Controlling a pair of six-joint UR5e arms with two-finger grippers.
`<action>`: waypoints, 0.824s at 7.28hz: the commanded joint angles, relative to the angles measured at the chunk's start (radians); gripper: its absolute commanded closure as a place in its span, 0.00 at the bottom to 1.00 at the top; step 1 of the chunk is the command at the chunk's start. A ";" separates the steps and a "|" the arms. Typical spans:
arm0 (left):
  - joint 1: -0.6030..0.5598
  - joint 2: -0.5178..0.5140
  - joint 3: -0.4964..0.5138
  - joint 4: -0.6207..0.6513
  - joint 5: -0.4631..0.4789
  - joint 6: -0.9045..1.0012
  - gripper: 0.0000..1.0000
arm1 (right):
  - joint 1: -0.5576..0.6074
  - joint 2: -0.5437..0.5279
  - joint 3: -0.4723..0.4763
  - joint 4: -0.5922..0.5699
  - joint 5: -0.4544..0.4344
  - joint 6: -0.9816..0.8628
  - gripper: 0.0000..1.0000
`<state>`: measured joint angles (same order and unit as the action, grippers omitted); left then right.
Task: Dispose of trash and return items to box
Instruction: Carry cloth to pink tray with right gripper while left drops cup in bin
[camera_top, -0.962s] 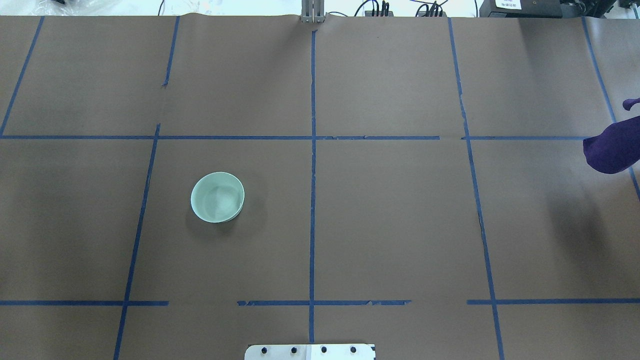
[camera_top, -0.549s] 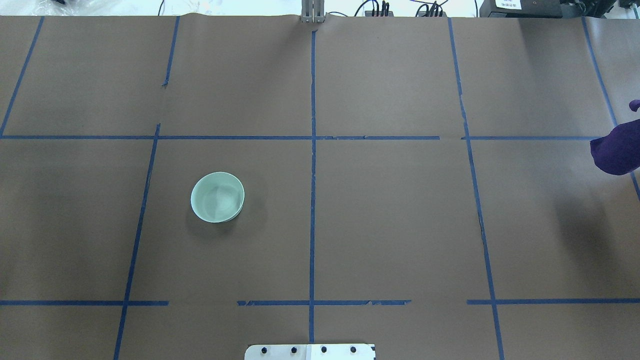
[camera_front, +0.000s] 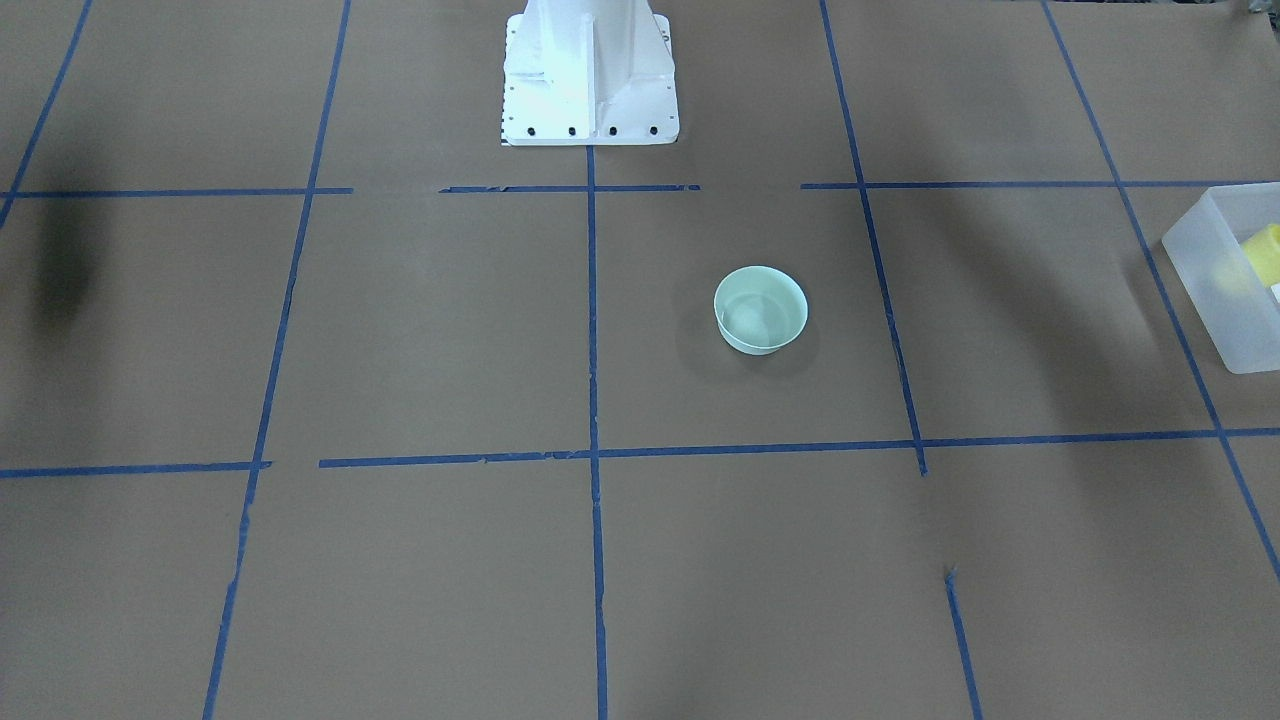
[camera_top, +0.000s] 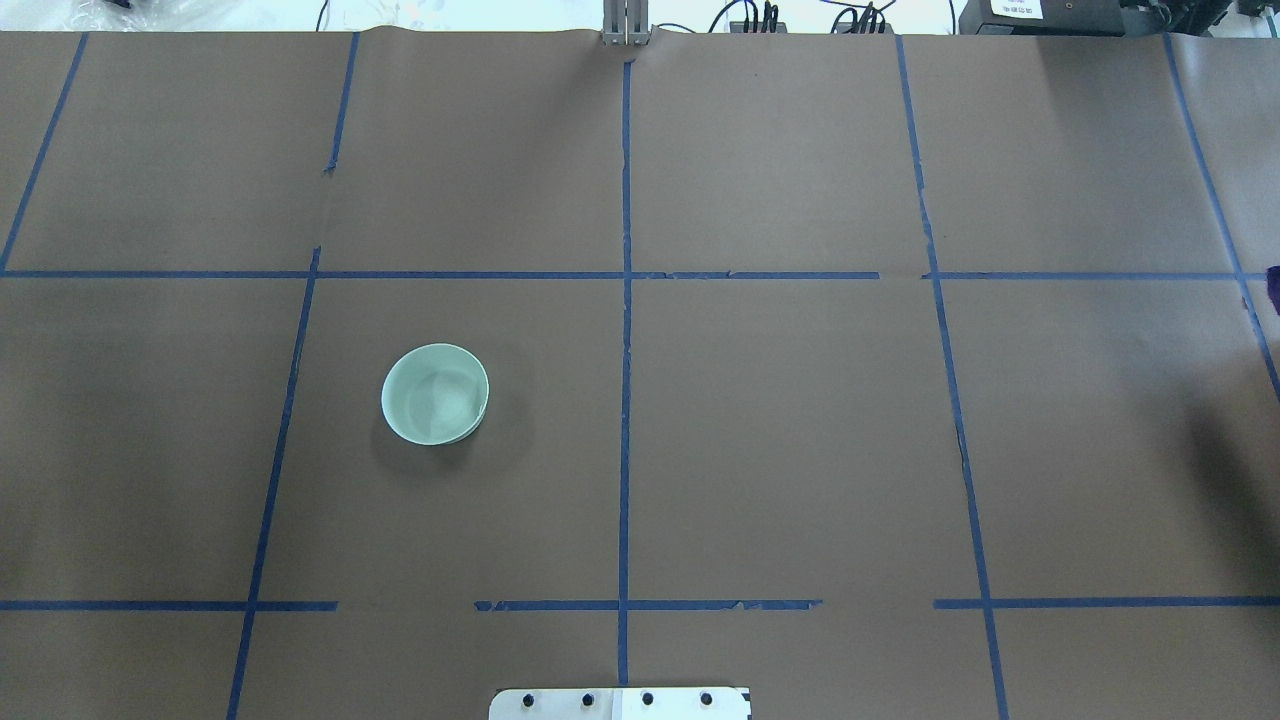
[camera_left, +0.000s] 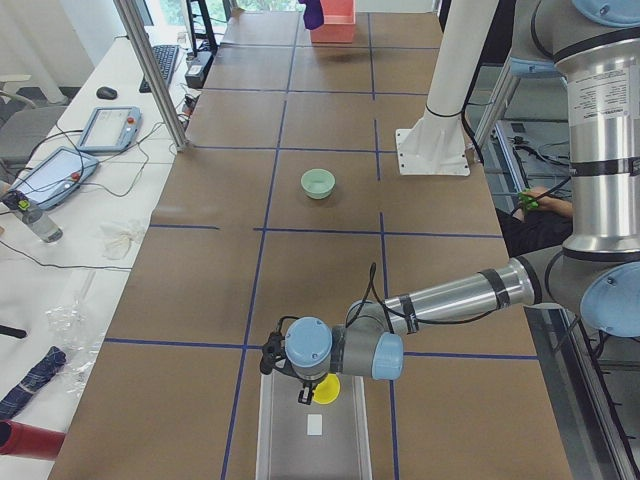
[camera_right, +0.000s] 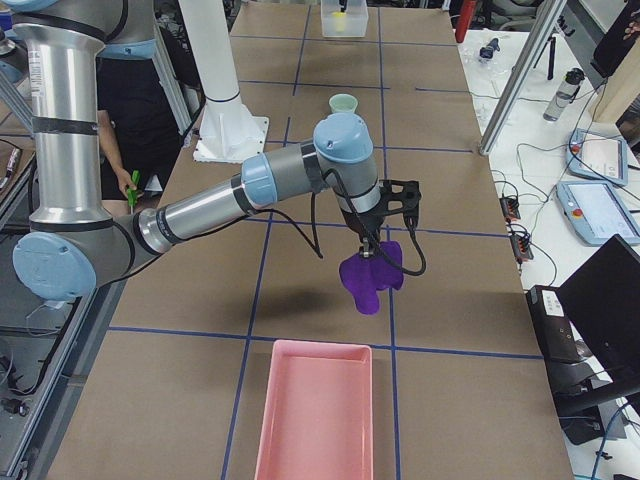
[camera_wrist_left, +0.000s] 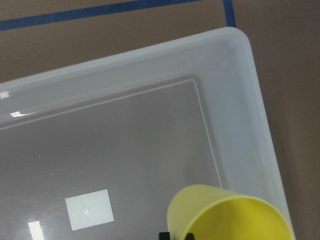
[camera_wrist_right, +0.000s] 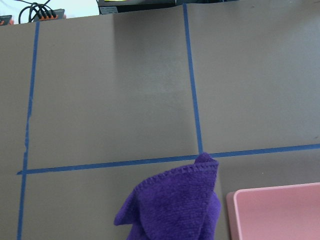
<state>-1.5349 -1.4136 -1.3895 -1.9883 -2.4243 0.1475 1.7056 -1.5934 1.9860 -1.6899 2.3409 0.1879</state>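
The mint-green bowl (camera_top: 435, 393) stands upright on the brown table, left of centre, and also shows in the front view (camera_front: 760, 310). My left gripper (camera_left: 303, 388) is over the frosted box (camera_left: 275, 430), opening, and has let go of the yellow cup (camera_wrist_left: 230, 215), which sits inside the box near one corner (camera_wrist_left: 250, 100). The box and cup show at the front view's right edge (camera_front: 1215, 300). My right gripper (camera_right: 372, 250) holds a purple cloth (camera_right: 370, 282) in the air, short of a pink tray (camera_right: 315, 410). In the right wrist view the cloth (camera_wrist_right: 172, 205) hangs next to the tray (camera_wrist_right: 280, 210).
The white robot base (camera_front: 590, 90) stands at the table's near-middle edge. Blue tape lines grid the table. A side bench with tablets (camera_left: 105, 125) and cables runs along the far edge. A person (camera_right: 130, 120) stands behind the robot.
The purple cloth has moved right and almost out of the overhead view. The bowl has not moved.
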 joint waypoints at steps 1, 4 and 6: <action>0.001 -0.001 -0.003 -0.050 0.001 -0.003 0.01 | 0.068 -0.002 -0.039 -0.014 -0.061 -0.125 1.00; -0.004 -0.011 -0.134 -0.029 0.005 -0.005 0.00 | 0.115 0.018 -0.113 -0.025 -0.200 -0.310 1.00; -0.101 -0.045 -0.288 0.105 0.014 -0.006 0.00 | 0.147 0.052 -0.230 -0.011 -0.213 -0.428 1.00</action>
<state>-1.5791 -1.4354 -1.5835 -1.9554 -2.4172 0.1426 1.8360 -1.5563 1.8250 -1.7097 2.1428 -0.1629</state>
